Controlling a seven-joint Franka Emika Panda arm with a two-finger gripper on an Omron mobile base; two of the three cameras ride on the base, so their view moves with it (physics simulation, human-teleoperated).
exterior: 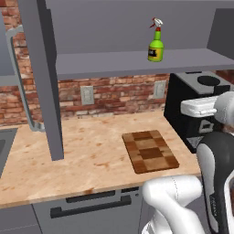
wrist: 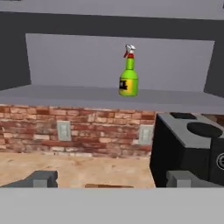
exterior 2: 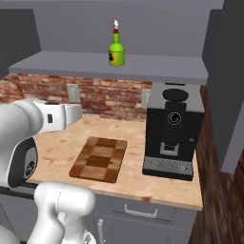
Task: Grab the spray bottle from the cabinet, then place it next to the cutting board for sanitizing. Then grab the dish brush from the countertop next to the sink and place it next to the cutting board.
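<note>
Grey cabinet door (exterior: 43,77) stands swung open to the left of the cutting board (exterior: 150,151), its long silver handle (exterior: 20,77) facing out, so the shelf (exterior: 114,63) is open to me. At the far left edge of the left base view a dark corner of the sink (exterior: 3,146) dips into the table (exterior: 82,160); I see no dish brush from here, so I can't say where beside the sink it lies.

Moving right, the cutting board lies flat on the table, with bare table on both of its long sides. Nothing has been set beside it yet.

Above the board and a little to its right, the spray bottle (exterior: 156,41) stands upright on the cabinet shelf, nozzle up, untouched. Right of the board sits a black coffee machine (exterior 2: 170,133), near it but not touching.

My pincer (wrist: 113,179) holds nothing: the two finger tips (wrist: 41,178) sit wide apart at the bottom of the hand view, gaping, aimed toward the brick wall well below the bottle.

I judge the task barely begun. Neither fetch is done. First I must rise to the shelf, close on the bottle and carry it down beside the board; the brush run comes after that.
</note>
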